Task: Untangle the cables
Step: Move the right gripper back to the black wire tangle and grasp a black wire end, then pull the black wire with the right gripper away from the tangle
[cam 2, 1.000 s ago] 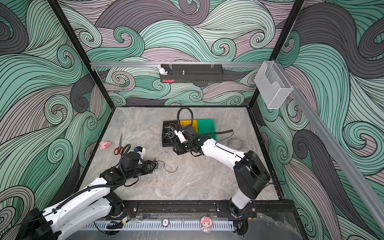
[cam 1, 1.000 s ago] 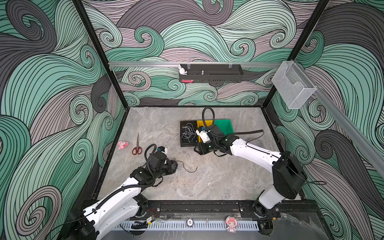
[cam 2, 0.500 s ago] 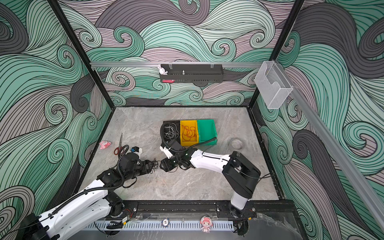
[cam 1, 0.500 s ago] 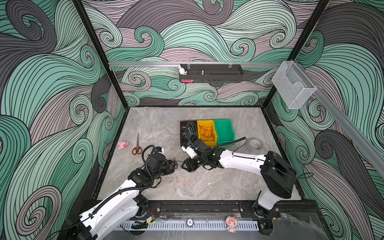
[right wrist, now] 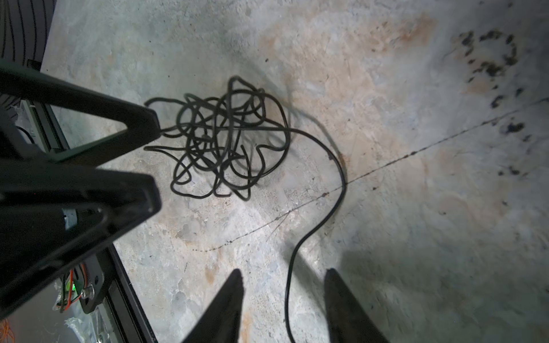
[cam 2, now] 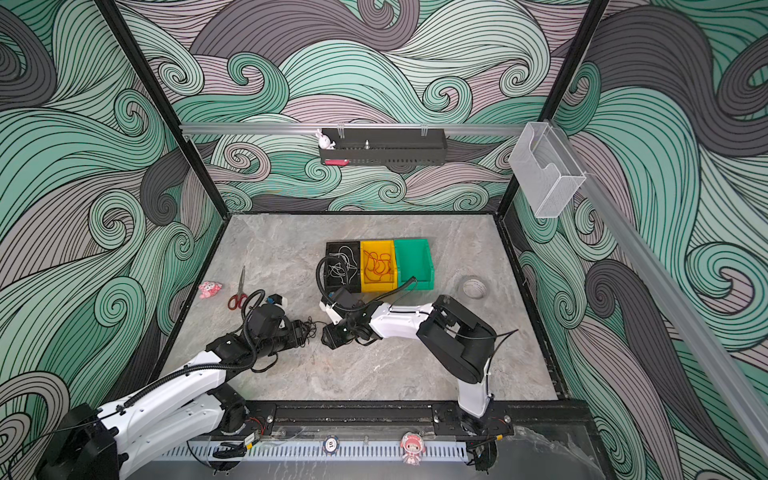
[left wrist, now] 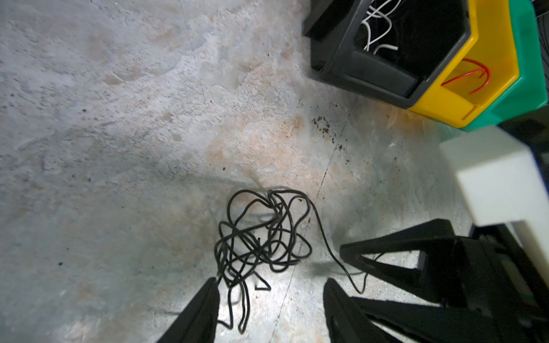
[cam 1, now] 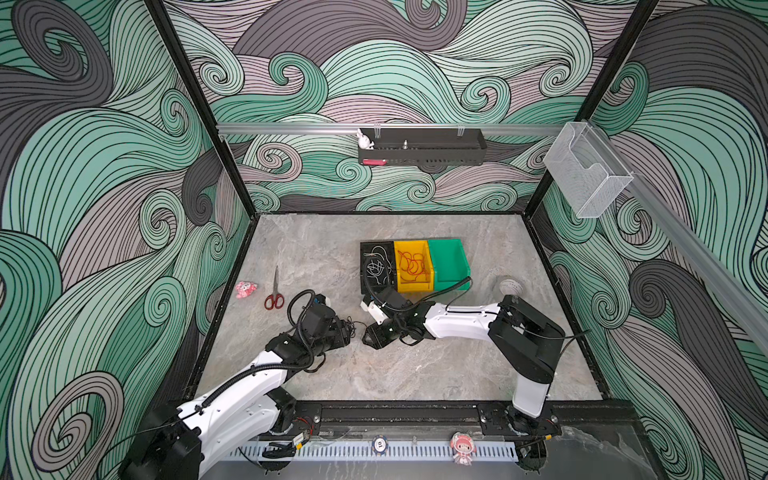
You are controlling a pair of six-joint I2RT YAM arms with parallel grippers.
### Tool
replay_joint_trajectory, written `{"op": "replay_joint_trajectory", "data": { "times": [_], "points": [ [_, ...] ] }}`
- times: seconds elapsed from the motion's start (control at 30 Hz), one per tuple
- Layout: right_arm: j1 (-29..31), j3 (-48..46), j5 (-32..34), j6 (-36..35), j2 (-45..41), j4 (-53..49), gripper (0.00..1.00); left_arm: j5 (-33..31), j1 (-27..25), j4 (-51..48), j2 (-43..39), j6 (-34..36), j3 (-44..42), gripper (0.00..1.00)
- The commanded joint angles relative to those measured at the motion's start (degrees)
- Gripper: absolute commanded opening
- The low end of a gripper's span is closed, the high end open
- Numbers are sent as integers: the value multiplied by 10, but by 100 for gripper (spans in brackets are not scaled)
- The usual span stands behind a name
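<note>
A tangle of thin black cable (left wrist: 261,234) lies on the stone table between my two grippers, seen in both top views (cam 1: 354,326) (cam 2: 309,328). My left gripper (left wrist: 270,285) is open, with a few loops of the tangle lying between its fingers (left wrist: 205,308). My right gripper (right wrist: 282,273) is open and faces it from the other side. The tangle's loose tail (right wrist: 315,228) runs between the right jaws, untouched by either one. White cables (cam 1: 378,262) lie in the black bin (cam 1: 361,266). Red cables (cam 1: 411,266) lie in the yellow bin (cam 1: 413,242).
An empty green bin (cam 1: 451,266) stands beside the yellow one. Red-handled scissors (cam 1: 275,291) and a pink toy (cam 1: 245,289) lie at the left. A tape roll (cam 1: 509,286) lies at the right. The two grippers (cam 1: 349,330) (cam 1: 368,338) are close together.
My right arm has swung from the bins down to the table and now faces the left gripper across the black tangle. The left gripper has stayed by the tangle.
</note>
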Motion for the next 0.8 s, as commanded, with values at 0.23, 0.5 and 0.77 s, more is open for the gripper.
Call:
{"op": "replay_joint_trajectory", "data": {
  "times": [0.23,0.5,0.77],
  "points": [
    [2,-9,34,4,-20,-13,13,3,17,51,53,4,-15,51],
    [-8,-34,75,3,-80,-37,6,7,26,64,72,-2,-25,23],
    [-43,-83,108,14,-147,-53,3,12,30,57,59,-4,-28,0]
  ]
}}
